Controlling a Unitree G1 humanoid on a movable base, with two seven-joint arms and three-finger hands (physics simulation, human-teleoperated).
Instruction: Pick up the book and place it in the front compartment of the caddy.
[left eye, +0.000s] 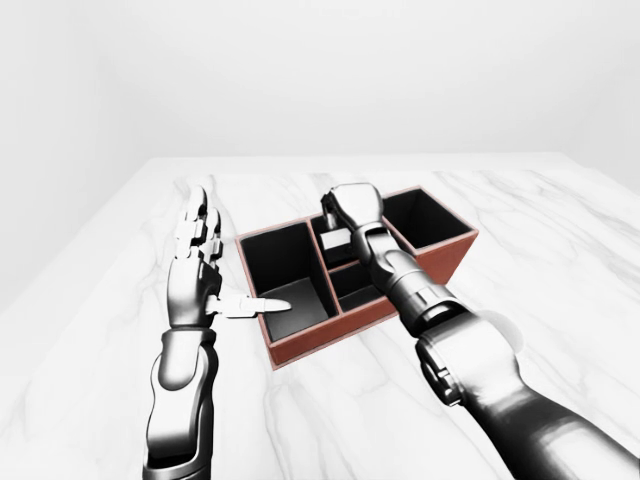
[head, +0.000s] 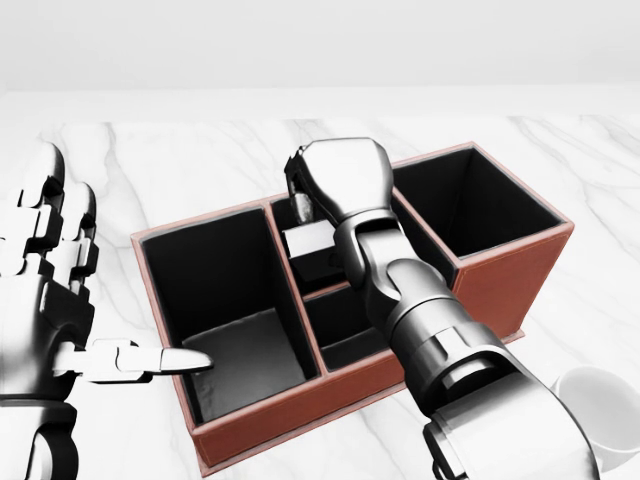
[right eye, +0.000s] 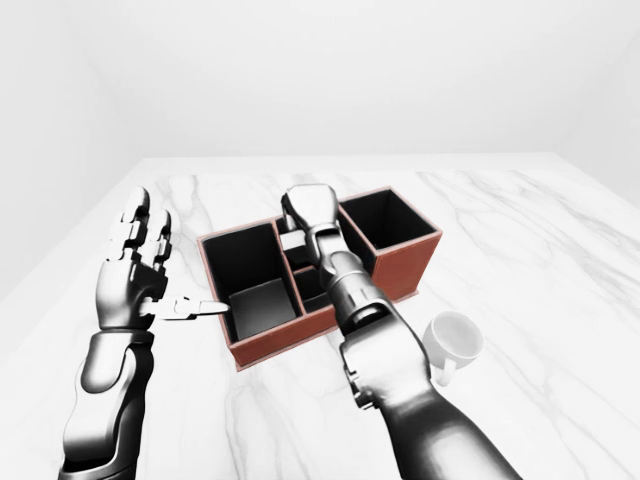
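Note:
The caddy (head: 292, 420) is a red-brown box with black insides: a wide compartment at the left, two small ones in the middle, a wide one at the right. My right hand (head: 305, 212) reaches over the upper middle compartment, its fingers closed on the top of the book (head: 308, 245), a small block with a pale top and dark side. The book hangs upright inside that compartment's opening; its lower end is hidden. My left hand (head: 110, 285) stands open at the left of the caddy, thumb pointing over the left compartment's rim.
A white mug (right eye: 452, 340) stands on the marble table (left eye: 560, 230) to the right of my right forearm, below the caddy in the right-eye view. The forearm crosses over the lower middle compartment (head: 340, 320).

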